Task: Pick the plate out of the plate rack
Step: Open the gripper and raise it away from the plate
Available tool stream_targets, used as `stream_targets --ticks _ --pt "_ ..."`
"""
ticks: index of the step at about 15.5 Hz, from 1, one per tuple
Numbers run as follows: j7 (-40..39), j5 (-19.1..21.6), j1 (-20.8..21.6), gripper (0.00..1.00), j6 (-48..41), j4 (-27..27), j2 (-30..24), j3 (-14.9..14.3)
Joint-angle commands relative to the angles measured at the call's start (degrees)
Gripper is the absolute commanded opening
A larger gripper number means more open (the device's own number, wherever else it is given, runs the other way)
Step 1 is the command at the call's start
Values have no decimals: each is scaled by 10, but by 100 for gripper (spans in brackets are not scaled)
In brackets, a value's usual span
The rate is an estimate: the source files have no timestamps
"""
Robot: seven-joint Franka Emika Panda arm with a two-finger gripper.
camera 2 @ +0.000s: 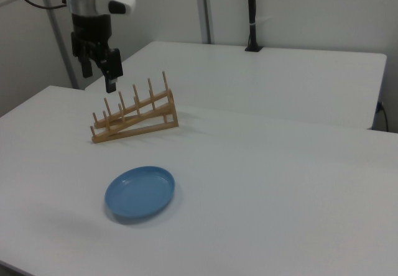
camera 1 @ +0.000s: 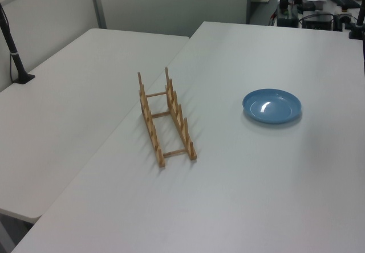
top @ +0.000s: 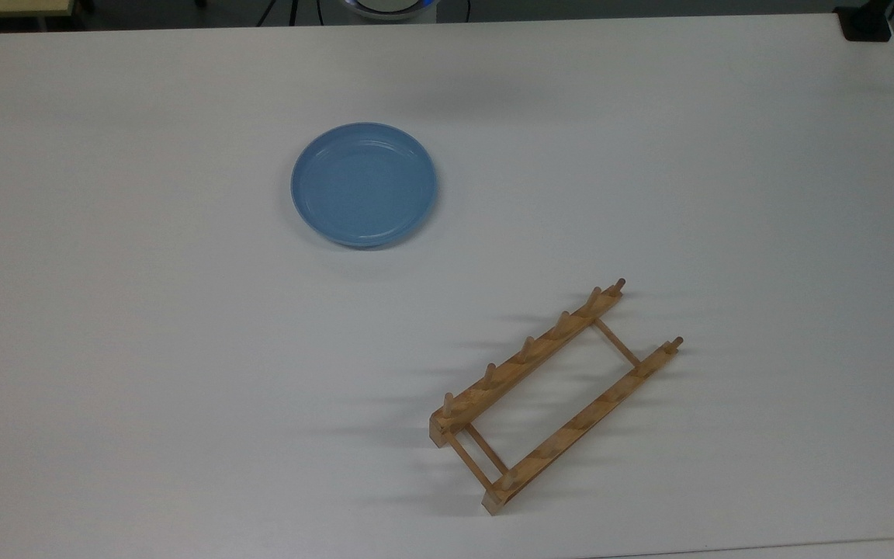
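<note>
Resting: plate (top: 364, 185) lies flat and rim-up on the white surface (top: 144, 373), at about 10 o'clock from the plate rack (top: 556, 394) in the top view, well apart from it.
Rack state: plate rack holds nothing; both rails sit on the surface with pegs upright, its long axis running from 7 to 1 o'clock in the top view.
Hand: hand (camera 2: 98, 74) hangs high above the surface in the right view, at 10 o'clock from the rack as seen there, fingers pointing down with a visible gap between them, gripping nothing.
Hand vs plate: well apart; in the right view the plate (camera 2: 140, 193) sits low at about 6 o'clock from the hand.
Why plate lies so: flat on its base it is stable and needs no support from pegs, so it can sit with nothing holding it.
Why hand is so: raised and spread, it touches neither plate nor rack; looks like a parked pose, judged only from the height.
Task stage: judged done, since the plate is out of the rack and set down.
Risk: low; the glossy plate (camera 1: 272, 106) could slide if nudged, but nothing is near it.
</note>
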Motion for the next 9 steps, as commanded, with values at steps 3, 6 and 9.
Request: stream_targets --ticks 3,6,9 --pt "-97 -62 19 100 146 -49 -9 -12" --pt "-98 -69 20 100 160 -49 -8 -17" --pt "-101 -69 26 100 155 -49 -7 -17"
